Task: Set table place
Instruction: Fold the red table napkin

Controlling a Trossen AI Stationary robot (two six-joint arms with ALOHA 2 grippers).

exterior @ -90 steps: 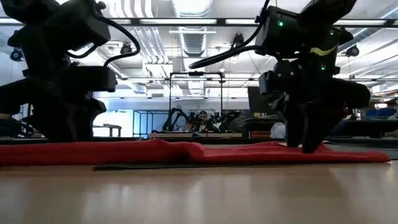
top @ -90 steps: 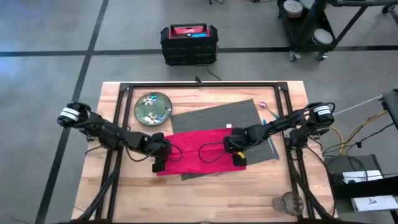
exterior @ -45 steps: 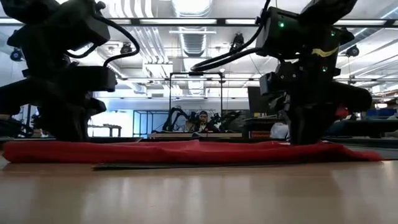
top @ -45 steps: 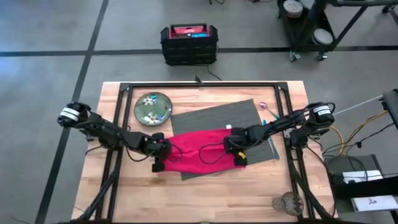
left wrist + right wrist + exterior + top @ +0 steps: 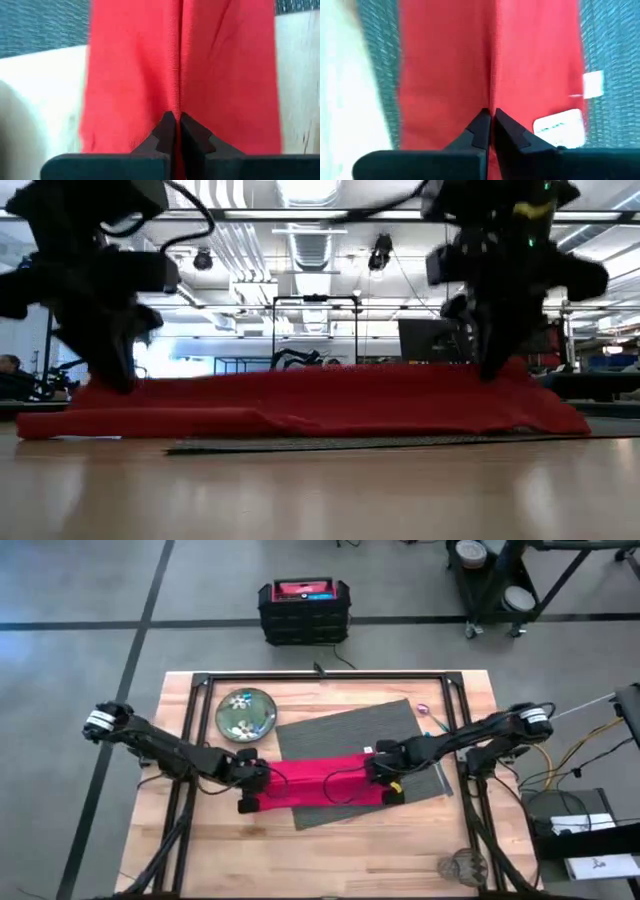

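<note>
On the light wood tabletop (image 5: 330,845), the red napkin (image 5: 320,783) now hangs raised off the grey placemat (image 5: 345,725), where a second ago it lay flat. The left claw (image 5: 252,790), at nine o'clock of the cloth, and the right claw (image 5: 385,783), at three o'clock, each pinch an end tight. A fold is likely under way.

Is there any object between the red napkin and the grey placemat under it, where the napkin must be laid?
Nothing visible. The left gripper and right gripper each pinch an end of the red napkin, lifted over the placemat. The plate and utensils lie off the mat.
</note>
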